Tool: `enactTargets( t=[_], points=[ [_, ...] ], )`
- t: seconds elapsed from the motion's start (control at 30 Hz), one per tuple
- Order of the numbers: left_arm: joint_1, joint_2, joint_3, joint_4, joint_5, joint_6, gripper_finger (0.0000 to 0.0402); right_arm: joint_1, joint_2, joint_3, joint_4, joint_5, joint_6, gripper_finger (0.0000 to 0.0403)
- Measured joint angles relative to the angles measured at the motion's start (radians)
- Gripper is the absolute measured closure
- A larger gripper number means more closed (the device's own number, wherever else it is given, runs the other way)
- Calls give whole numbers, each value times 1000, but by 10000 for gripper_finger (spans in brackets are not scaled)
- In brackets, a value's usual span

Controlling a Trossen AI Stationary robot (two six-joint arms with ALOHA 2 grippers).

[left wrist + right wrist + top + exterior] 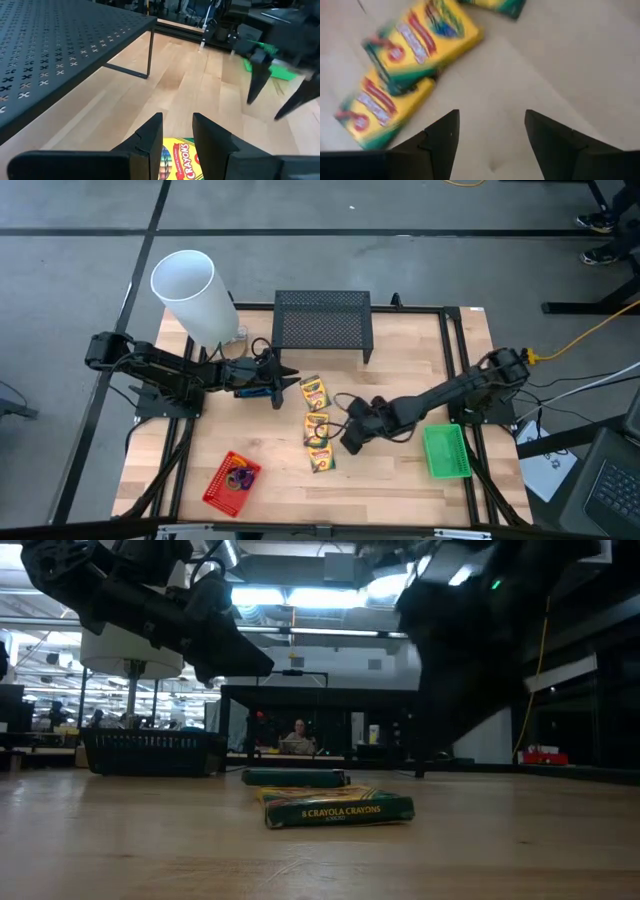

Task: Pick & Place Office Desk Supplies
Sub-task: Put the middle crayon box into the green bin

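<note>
Three yellow-and-green crayon boxes lie flat in a row mid-table: the far one (314, 392), the middle one (317, 427) and the near one (322, 458). My left gripper (292, 383) hovers at the far box's left edge. Its fingers stand a little apart with nothing between them, and that box (176, 161) shows below them. My right gripper (350, 445) hangs open just right of the middle and near boxes, pointing steeply down. Bare wood shows between its fingers (491, 135), and two boxes (420, 35) (375, 110) lie beyond its fingertips.
A red mesh basket (232, 480) with purple and orange loops sits near-left. A green basket (446, 450) sits near-right. The wide black mesh stand (322, 320) is at the far middle. The white cylinder (185, 288) is far-left. Bare wood lies along the near edge between the baskets.
</note>
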Motion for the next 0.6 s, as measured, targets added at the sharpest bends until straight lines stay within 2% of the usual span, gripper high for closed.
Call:
enactTargets(
  t=[0.1,0.17,0.43,0.6],
  points=[
    [0,0,0,-2,1,0,297,46,-32,-26,-46,144,68,174],
    [0,0,0,-2,0,0,297,67,-31,-30,-122,197,103,174],
    [0,0,0,35,-30,46,297,76,-18,-30,-136,212,53,174],
    [0,0,0,51,-38,97,297,47,-18,-30,-132,172,7,175]
  ],
)
